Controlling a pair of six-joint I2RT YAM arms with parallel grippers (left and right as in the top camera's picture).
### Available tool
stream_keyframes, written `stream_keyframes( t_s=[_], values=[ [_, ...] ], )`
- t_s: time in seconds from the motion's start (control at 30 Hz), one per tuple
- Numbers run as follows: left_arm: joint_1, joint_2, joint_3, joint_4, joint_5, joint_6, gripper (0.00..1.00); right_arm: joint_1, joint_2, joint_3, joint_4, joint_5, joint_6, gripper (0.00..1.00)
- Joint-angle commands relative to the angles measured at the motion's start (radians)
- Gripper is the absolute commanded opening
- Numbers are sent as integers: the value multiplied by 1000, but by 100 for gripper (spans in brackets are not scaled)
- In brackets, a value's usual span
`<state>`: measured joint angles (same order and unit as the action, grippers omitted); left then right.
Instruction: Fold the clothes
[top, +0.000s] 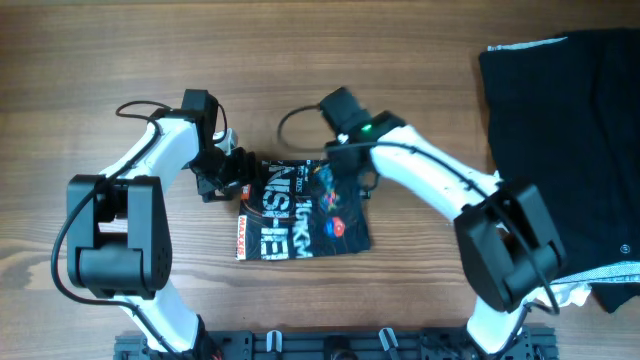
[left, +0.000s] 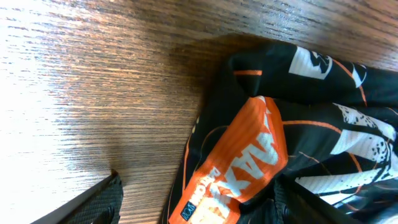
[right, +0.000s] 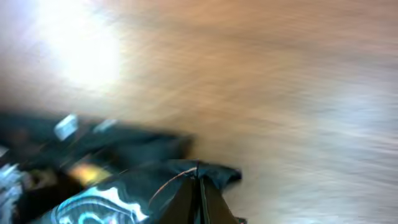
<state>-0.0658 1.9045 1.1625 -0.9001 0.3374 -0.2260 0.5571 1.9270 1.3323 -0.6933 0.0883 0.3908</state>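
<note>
The folded black jersey lies at the centre of the worktop, with the left tool released, fingers spread astride its orange-banded left edge, and the right tool clenched on a fold at its far right corner.

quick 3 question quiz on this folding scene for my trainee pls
1. True or false: the jersey lies fully spread out, unfolded.
2. Where is the other dark garment? A) at the far right of the table B) under the jersey C) inside a basket
3. Fill in: the right pincer is shut on the ____.
Key: 1 false, it is folded small; 2 A; 3 jersey.
</note>
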Motion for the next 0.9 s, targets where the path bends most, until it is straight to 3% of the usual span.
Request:
stream_keyframes(
  t_s=[0.0,0.07,0.23,0.3,0.37,0.47,0.57,0.63,0.7,0.73,0.87],
  values=[
    [-5,-8,-19,0,-14,5,78,-104,11,4,10,-68,51,19],
    [-5,-8,-19,3,-14,5,79,-118,11,4,-5,-166,12,29],
    [18,-8,-19,29,-13,-19,93,-118,11,4,-174,-181,-23,29],
    [25,-8,-19,69,63,-12,99,-118,11,4,-233,-140,3,27],
    [22,-8,-19,100,105,18,98,-119,11,4,-252,-138,5,27],
    [22,-8,-22,112,102,68,65,-118,11,4,-261,-138,5,27],
    [22,-8,-71,157,104,92,63,-118,11,4,-260,-138,5,28],
    [22,-8,-118,195,104,92,54,-118,11,4,-260,-138,5,28],
    [22,-8,-154,236,104,92,17,-118,11,3,-261,-138,4,28],
    [22,-8,-154,257,104,92,4,-118,11,3,-261,-138,5,28],
    [69,-8,-98,356,80,66,4,-118,11,3,-277,-138,5,28]
  ],
)
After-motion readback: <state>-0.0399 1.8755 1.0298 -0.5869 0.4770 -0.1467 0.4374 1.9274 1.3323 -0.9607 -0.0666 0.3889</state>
